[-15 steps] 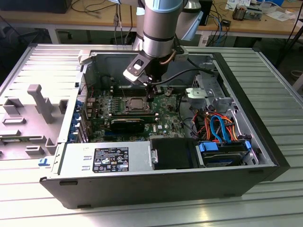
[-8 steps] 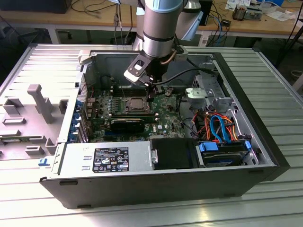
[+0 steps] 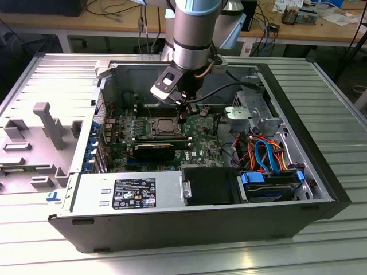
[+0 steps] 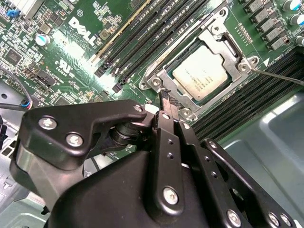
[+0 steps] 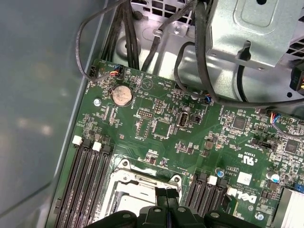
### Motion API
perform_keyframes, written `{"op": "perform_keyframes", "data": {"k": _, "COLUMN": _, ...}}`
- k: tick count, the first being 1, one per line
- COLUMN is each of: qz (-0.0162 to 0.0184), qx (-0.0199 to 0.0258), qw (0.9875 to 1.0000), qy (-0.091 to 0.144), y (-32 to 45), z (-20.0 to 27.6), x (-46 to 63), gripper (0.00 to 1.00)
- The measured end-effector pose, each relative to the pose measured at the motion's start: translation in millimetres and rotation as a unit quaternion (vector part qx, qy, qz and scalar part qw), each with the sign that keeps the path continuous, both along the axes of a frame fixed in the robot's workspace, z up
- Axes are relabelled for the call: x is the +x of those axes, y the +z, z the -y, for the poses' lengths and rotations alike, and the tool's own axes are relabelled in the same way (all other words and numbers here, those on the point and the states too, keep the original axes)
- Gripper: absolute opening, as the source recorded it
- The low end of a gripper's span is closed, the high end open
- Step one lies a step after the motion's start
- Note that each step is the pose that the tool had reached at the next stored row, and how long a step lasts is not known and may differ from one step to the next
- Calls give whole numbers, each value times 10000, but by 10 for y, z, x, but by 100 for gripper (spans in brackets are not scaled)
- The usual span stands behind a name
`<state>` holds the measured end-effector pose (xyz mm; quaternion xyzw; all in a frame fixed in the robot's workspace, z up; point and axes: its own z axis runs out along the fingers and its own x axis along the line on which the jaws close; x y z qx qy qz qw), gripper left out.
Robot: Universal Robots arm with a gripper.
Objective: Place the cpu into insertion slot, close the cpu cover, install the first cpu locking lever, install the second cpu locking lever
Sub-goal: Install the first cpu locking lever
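The cpu (image 4: 197,78), a silver-grey square, lies in the insertion slot (image 4: 153,81) on the green motherboard; the exterior view shows the cpu (image 3: 165,124) in the middle of the open computer case. The cpu cover (image 4: 227,43) lies flat around it as a silver frame. A thin locking lever (image 4: 280,77) sticks out from one corner of the socket, away from the frame. My gripper (image 4: 165,96) is shut, its black tips right at the socket's near corner, with nothing visible between them. My gripper (image 3: 183,116) hangs just to the exterior view's right of the cpu, and both fingertips (image 5: 162,193) press together.
Long black memory slots (image 4: 142,28) flank the socket on both sides. Black cables (image 5: 190,57) and a metal bracket (image 5: 256,33) hang beyond the board. A power supply (image 3: 132,192) and a drive with blue and orange cables (image 3: 269,154) fill the case front. A grey plastic parts holder lies outside the case.
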<state>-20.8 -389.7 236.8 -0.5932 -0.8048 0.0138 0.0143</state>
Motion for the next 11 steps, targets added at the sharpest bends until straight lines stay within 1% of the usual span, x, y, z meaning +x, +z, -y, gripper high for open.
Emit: {"op": "perform_keyframes", "data": {"k": 11, "qz": 0, "qx": 0, "qw": 10000, "qy": 71, "y": 0, "z": 0, "x": 0, "gripper": 11}}
